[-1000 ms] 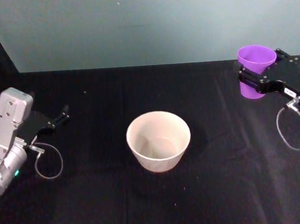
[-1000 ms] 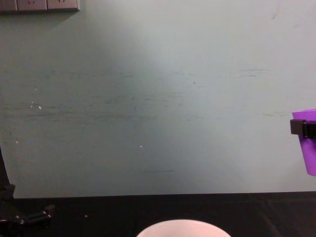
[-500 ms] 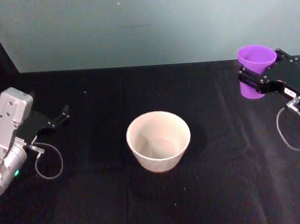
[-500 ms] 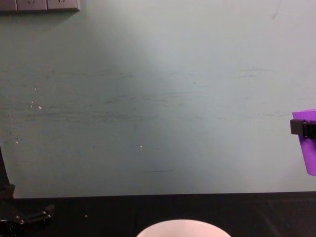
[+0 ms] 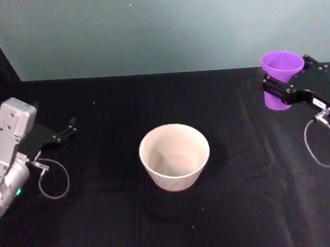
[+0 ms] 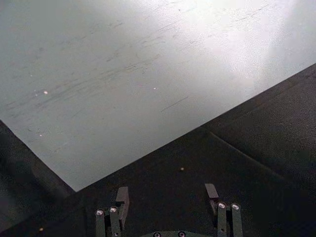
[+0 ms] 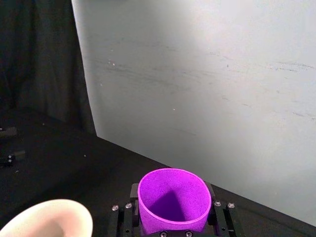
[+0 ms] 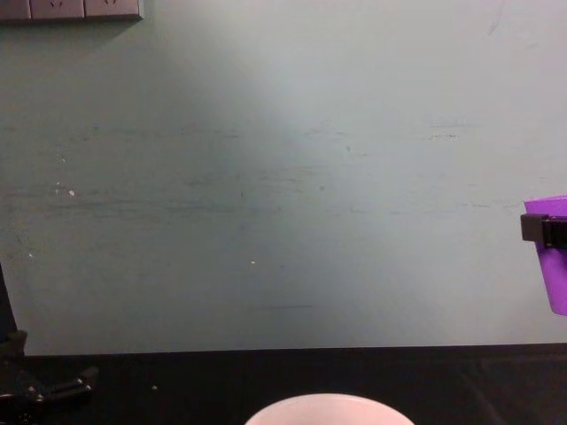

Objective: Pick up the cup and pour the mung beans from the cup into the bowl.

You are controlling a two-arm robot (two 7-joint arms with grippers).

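The right gripper (image 5: 286, 82) is pinching the cup (image 5: 282, 64) across its middle, a black finger pressed to each side of the purple wall. In the right wrist view the cup (image 7: 173, 200) sits snug between them. It hangs near the far right corner of the desk (image 5: 112, 105). In the chest view the cup (image 8: 555, 274) is roughly upright, its base well above the desk's far edge. The cup's inside shows bare purple wall and shadow, so I cannot tell whether mung beans lie at the bottom.

Over the last second almost nothing has shifted. The cup sits at the same spot and the same height, with no tilt begun and no travel toward the centre. The lift therefore looks finished and the carry not yet started.

The bowl (image 5: 175, 177) stands in the middle of the desk, well apart from the cup. Its rim (image 8: 323, 409) peeks up at the near edge in the chest view. The next move calls for a sideways carry over that rim before any tipping.

The left gripper (image 5: 68, 130) is parked by the left edge with its fingers (image 6: 121, 197) spread and nothing between them.
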